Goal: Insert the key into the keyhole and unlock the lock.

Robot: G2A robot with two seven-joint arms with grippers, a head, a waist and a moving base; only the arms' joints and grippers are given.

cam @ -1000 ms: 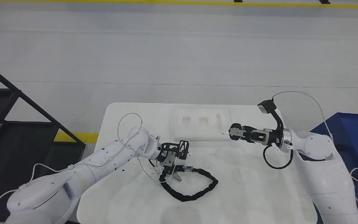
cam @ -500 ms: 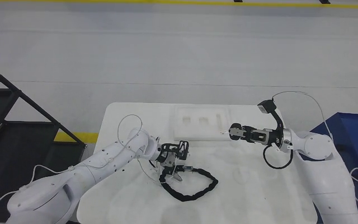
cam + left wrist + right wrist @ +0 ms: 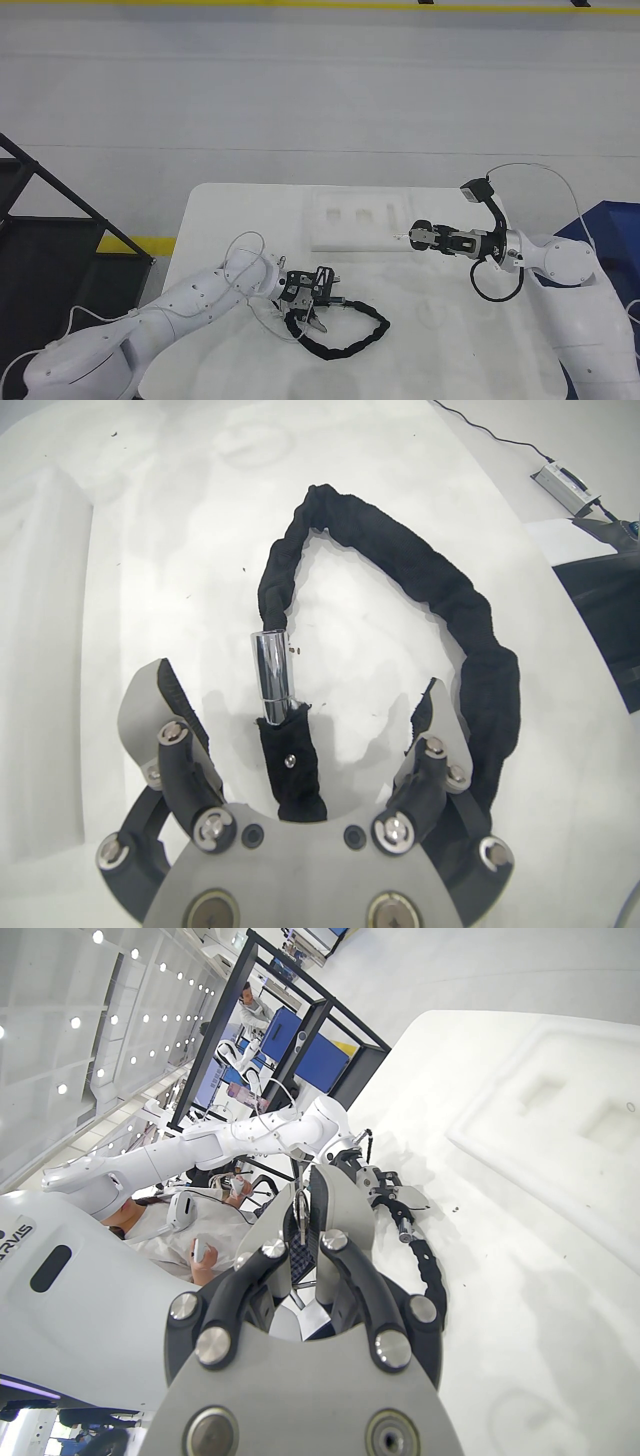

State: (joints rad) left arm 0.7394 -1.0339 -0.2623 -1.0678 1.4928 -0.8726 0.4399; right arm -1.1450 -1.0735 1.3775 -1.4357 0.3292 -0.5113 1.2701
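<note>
A chain lock in a black fabric sleeve (image 3: 352, 337) lies looped on the white table (image 3: 470, 340). Its chrome cylinder (image 3: 273, 672) points away from my left gripper (image 3: 300, 700), which is open just above the table. The two fingers straddle the sleeved end behind the cylinder without touching it. My right gripper (image 3: 413, 237) is held in the air over the table's right half, well apart from the lock. It is shut on the key (image 3: 301, 1214), a thin metal piece with a ring pinched between the pads. The right wrist view shows the left gripper (image 3: 400, 1195) and the chain lock (image 3: 431, 1273) farther off.
A white foam tray (image 3: 360, 222) with square recesses lies at the back middle of the table, the same foam tray (image 3: 560, 1093) beside the right gripper. A black frame (image 3: 60, 195) stands off the table's left side. Cables trail along both arms.
My left gripper has shifted slightly toward the table's near edge and settled lower over the lock's cylinder end. The right arm and the chain have not moved.
</note>
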